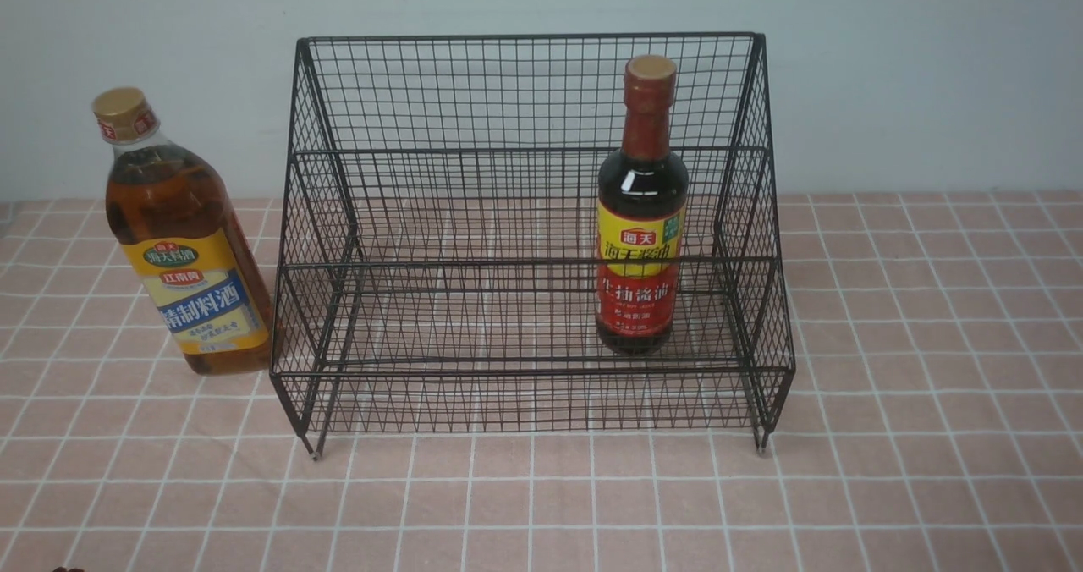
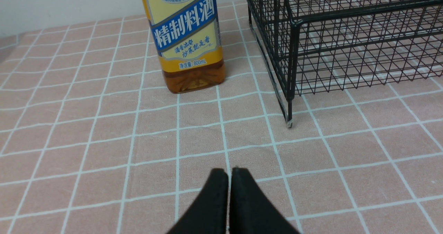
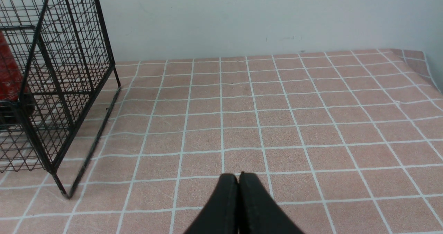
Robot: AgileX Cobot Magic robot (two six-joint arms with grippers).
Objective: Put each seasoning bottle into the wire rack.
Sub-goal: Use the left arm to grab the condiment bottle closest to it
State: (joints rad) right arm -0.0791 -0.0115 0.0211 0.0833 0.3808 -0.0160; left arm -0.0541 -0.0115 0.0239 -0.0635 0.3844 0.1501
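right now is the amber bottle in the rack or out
Out: the amber bottle stands upright on the tablecloth, just left of the wire rack, outside its mesh.

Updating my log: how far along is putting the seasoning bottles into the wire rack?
Done: the slim dark bottle with red neck stands inside the black wire-mesh rack. In hand: nothing; left gripper and right gripper are shut, empty. Left: the clear amber bottle with gold cap stands on the pink checked cloth beside the rack.

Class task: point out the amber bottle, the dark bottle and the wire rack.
amber bottle [image 1: 196, 301], front view, on its yellow-blue label.
dark bottle [image 1: 640, 235], front view, on its yellow-red label.
wire rack [image 1: 525, 37], front view, on its top rear rail.
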